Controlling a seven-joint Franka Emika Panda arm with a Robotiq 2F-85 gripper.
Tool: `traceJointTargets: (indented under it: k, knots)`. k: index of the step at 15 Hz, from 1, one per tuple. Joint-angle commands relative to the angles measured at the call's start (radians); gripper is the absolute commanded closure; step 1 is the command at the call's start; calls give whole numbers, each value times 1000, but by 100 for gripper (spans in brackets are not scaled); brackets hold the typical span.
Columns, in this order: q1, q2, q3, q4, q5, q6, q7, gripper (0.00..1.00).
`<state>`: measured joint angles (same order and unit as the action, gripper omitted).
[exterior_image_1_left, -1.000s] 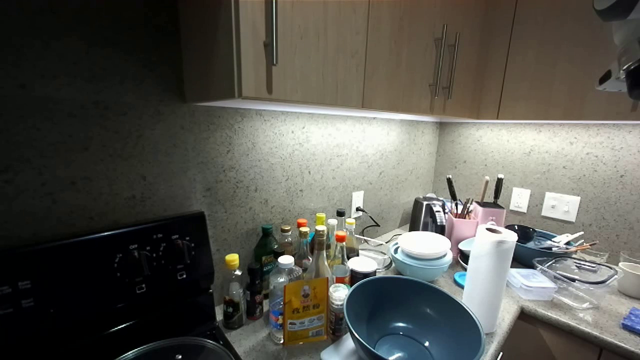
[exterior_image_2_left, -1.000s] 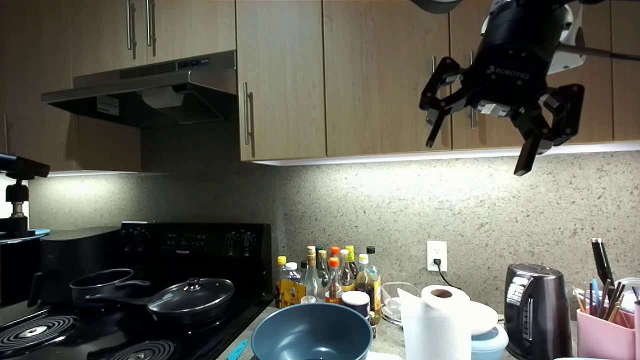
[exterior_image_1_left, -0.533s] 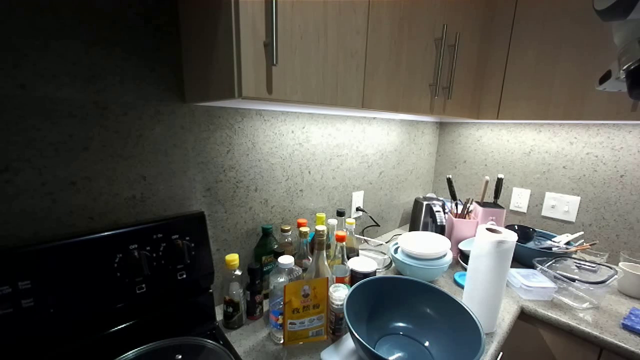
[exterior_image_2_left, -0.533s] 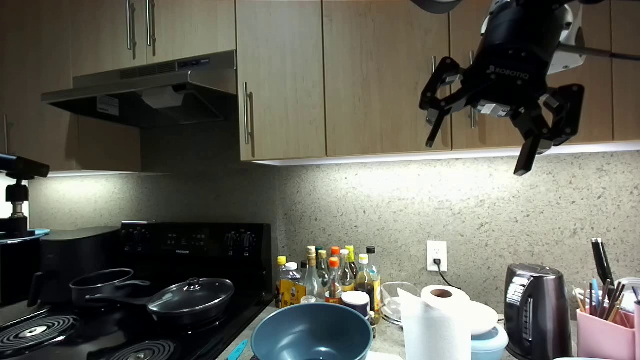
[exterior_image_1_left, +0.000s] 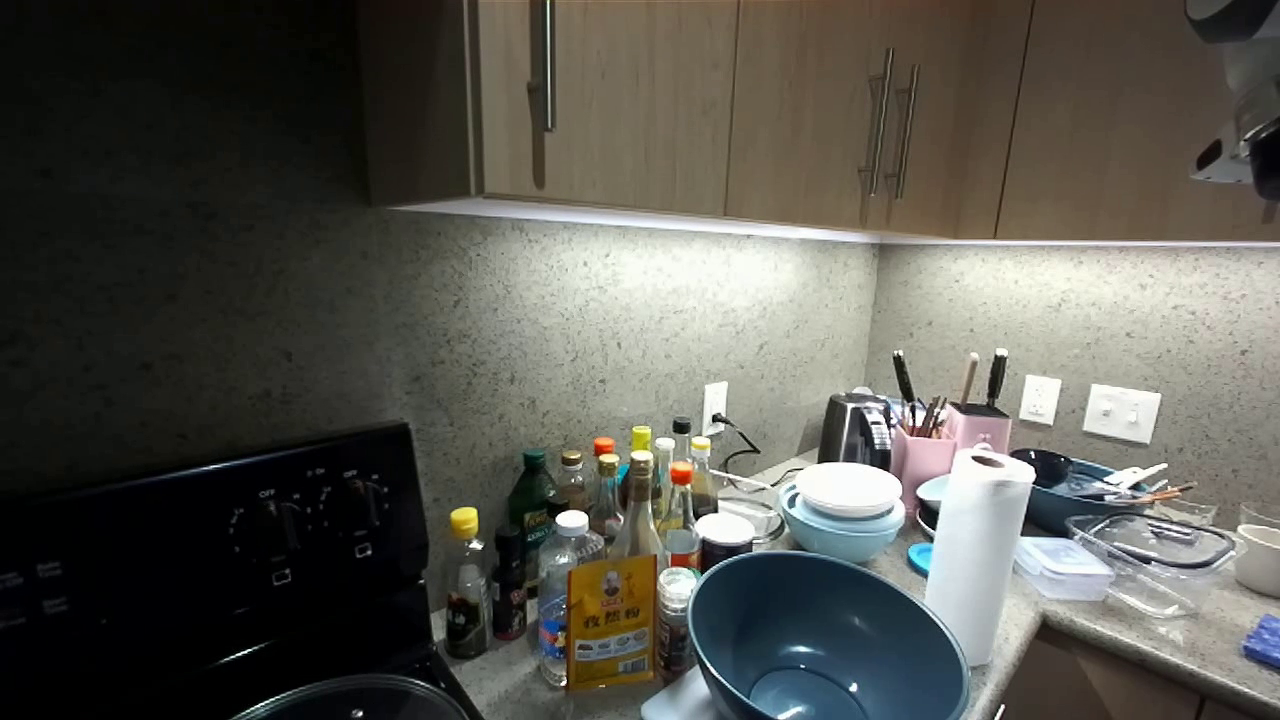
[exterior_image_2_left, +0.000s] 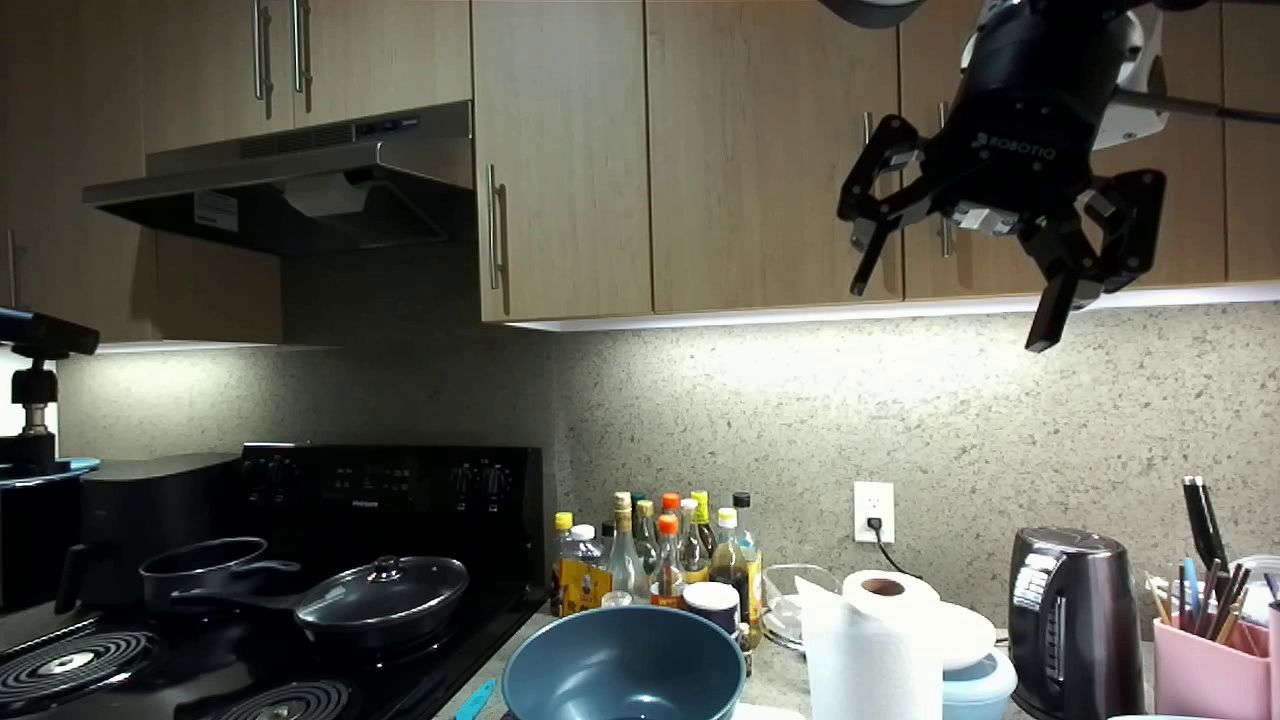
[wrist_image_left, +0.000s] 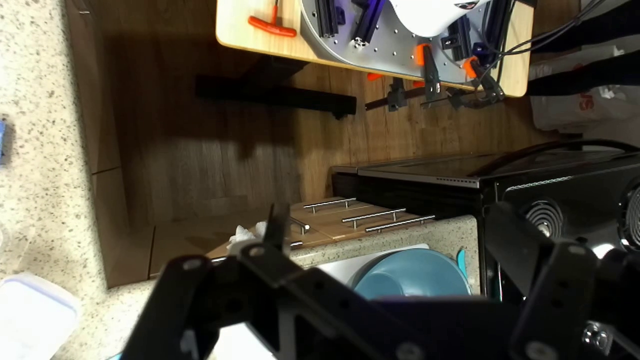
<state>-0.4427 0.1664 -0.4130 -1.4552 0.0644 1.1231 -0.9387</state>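
Speckled stone countertop (wrist_image_left: 42, 210) runs from a black stove (exterior_image_1_left: 330, 560), whose dials (exterior_image_1_left: 280, 525) carry the mark OFF, to an inside corner. I have the black two-fingered gripper (exterior_image_2_left: 948, 320), lettered ROBOTIQ, hanging high against light-wood upper cabinets (exterior_image_2_left: 770, 150), its claw spread wide. Well below, and framed between the fingers (wrist_image_left: 517, 250) in the wrist view, a large dark-blue round bowl (exterior_image_1_left: 820, 640) sits near the countertop's front edge, partly over a pale flat board (exterior_image_1_left: 682, 698). Closer to the inside corner, I see a white paper-towel roll (exterior_image_1_left: 975, 560) upright beside that front edge. Toward the back edge crowd glass and plastic bottles (exterior_image_1_left: 682, 545) with coloured caps; before them stands a bright yellow packet (exterior_image_1_left: 612, 640) printed 孜然粉. Much of the stove panel's other lettering is too small for me to make out.
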Motion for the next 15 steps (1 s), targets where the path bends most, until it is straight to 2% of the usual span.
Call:
traceJointTargets:
  k: [1, 15]
  knots:
    - [-23, 38, 27, 44, 5, -27, -26, 0]
    - [-51, 260, 149, 223, 26, -66, -120, 0]
